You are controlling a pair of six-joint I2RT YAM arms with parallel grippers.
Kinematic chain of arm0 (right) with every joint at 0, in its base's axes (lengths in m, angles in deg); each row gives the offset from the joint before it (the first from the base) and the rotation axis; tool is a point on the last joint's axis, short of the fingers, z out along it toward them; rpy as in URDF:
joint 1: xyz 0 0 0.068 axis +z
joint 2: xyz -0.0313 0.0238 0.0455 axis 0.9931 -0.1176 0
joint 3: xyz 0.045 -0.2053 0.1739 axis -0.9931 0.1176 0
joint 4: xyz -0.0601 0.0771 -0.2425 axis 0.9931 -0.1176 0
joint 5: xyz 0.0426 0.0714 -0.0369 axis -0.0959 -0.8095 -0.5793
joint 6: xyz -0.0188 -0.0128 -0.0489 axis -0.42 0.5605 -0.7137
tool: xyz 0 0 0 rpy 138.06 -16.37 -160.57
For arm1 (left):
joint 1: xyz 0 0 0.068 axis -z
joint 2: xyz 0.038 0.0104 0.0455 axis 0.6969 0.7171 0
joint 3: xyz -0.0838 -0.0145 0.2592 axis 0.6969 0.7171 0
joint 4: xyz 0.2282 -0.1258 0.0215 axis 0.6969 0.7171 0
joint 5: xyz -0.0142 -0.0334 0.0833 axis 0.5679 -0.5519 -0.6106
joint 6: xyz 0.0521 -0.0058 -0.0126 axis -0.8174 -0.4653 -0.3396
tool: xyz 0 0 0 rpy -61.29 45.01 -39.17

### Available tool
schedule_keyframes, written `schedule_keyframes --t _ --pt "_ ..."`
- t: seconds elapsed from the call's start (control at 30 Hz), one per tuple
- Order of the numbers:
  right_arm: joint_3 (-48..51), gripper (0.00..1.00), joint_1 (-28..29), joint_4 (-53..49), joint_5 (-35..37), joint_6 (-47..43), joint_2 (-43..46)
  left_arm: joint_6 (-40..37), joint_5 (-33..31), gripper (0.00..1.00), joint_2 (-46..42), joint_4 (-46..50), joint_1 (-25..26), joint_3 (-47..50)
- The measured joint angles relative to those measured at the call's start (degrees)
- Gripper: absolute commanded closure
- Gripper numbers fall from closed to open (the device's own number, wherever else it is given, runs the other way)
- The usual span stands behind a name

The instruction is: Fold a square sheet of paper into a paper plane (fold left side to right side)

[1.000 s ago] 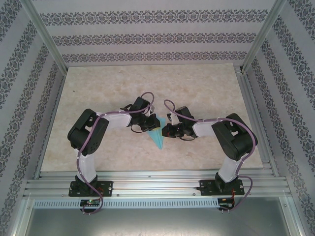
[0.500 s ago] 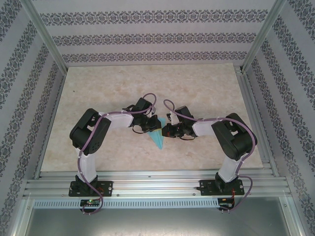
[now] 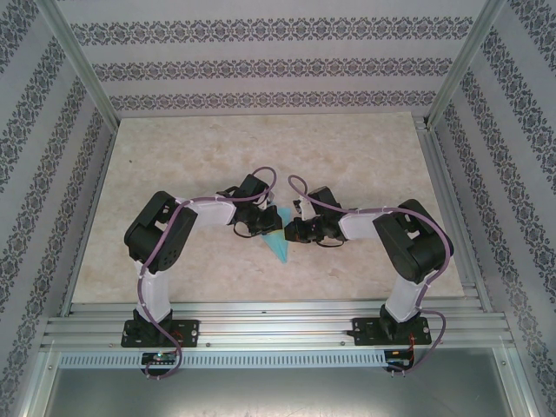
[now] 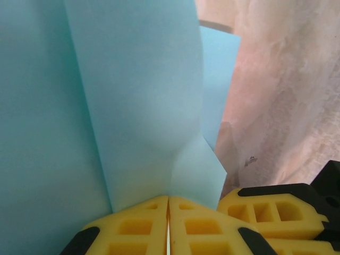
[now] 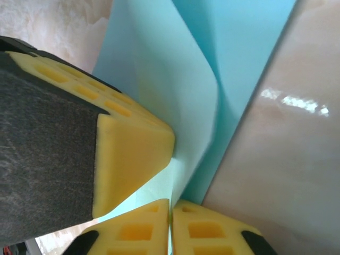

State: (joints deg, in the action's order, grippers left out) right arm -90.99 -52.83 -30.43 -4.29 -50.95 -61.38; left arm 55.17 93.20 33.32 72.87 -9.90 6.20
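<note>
**Left:** my left gripper (image 4: 168, 207) is pressed together, pinching a layer of the paper plane (image 3: 278, 246).

**Centre:** the plane, a narrow layered dart, lies midway between the table's (image 3: 174, 156) side edges and closer to its near edge, with its tip toward that edge.

**Right:** my right gripper (image 5: 171, 210) pinches the opposite fold, jaws almost touching.

I judge the folding nearly finished; a last crease and the release are left.

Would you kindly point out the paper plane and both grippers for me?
paper plane (image 3: 279, 246): top view, its near half.
left gripper (image 4: 168, 199): left wrist view, between its fingertips.
right gripper (image 5: 171, 203): right wrist view, between its fingertips.
</note>
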Motion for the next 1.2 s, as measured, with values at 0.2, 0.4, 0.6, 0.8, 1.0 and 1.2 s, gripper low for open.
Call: schedule_keyframes --t 0.2,0.4,0.6,0.8,1.0,1.2 --pt "-0.42 0.76 0.15 -5.07 3.15 -0.81 3.52 -0.26 -0.02 0.91 -0.04 -0.90 0.00 0.68" --pt "-0.02 0.79 -0.26 -10.49 5.86 -1.31 15.61 -0.28 0.04 0.91 -0.35 -2.75 -0.02 1.79" --pt "4.24 0.81 4.07 -4.87 5.64 3.93 19.08 -0.28 0.22 0.92 -0.37 -3.15 -0.02 1.99" --pt "5.44 0.81 7.10 0.20 4.94 8.04 12.00 -0.28 0.24 0.92 -0.39 -3.26 -0.02 2.08" --pt "5.42 0.82 7.10 2.69 4.50 9.09 8.74 -0.28 0.24 0.92 -0.44 -3.61 -0.02 2.27" --pt "5.44 0.82 7.76 3.52 4.13 9.44 7.15 -0.28 0.24 0.92 -0.46 -3.61 -0.02 2.27"
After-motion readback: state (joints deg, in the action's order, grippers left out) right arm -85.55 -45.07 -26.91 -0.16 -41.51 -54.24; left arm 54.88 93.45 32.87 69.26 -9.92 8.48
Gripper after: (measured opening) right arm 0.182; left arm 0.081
